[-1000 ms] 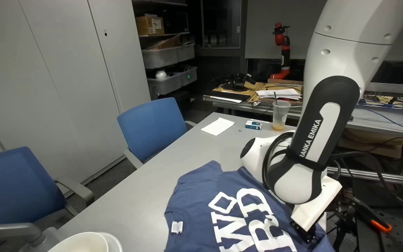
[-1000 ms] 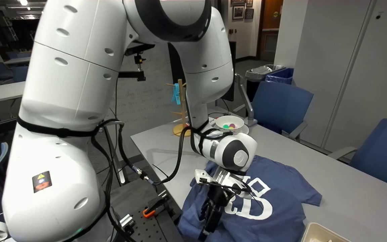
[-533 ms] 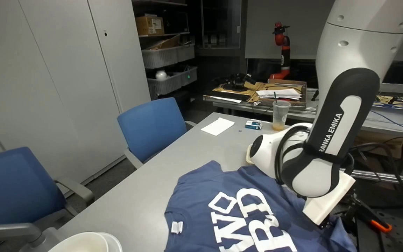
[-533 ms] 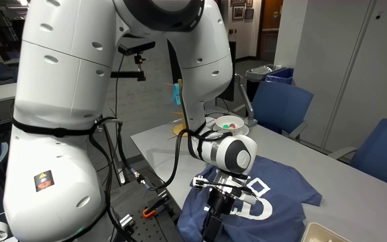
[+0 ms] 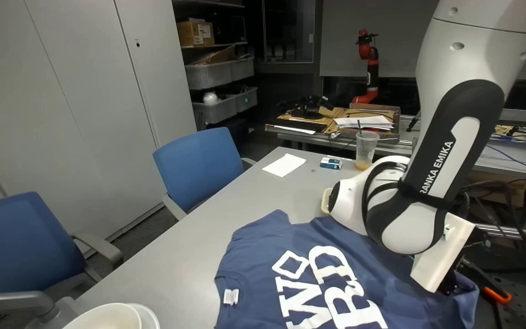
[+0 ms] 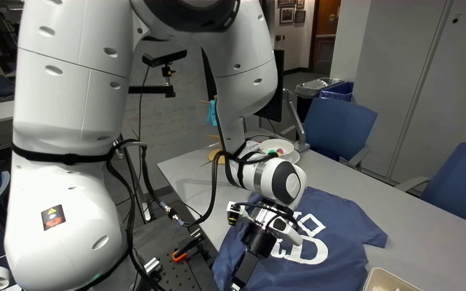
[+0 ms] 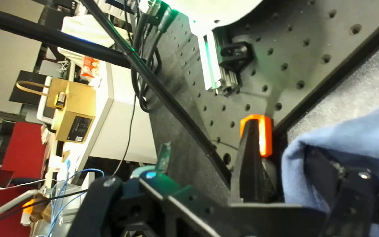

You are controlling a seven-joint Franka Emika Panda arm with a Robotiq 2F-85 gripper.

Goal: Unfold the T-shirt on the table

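The T-shirt (image 5: pixel 256 251) is navy blue, its block lettering (image 5: pixel 334 275) and diamond outline (image 5: pixel 286 273) white, its neck tag (image 5: pixel 231 296) white as well. The surface (image 5: pixel 190 260) beneath is plain light grey. The tool (image 6: pixel 239 277) is black; the arm (image 5: pixel 454 146), white with black panels. The chairs (image 5: pixel 199 164) at left in an exterior view are blue; the clamp (image 7: pixel 250 161), lower centre in the wrist view, black and orange.

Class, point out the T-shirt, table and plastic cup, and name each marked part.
T-shirt (image 5: pixel 377 274), in an exterior view: unprinted navy cloth.
Table (image 5: pixel 251 201), in an exterior view: bare grey top.
Plastic cup (image 5: pixel 366 150), in an exterior view: side wall.
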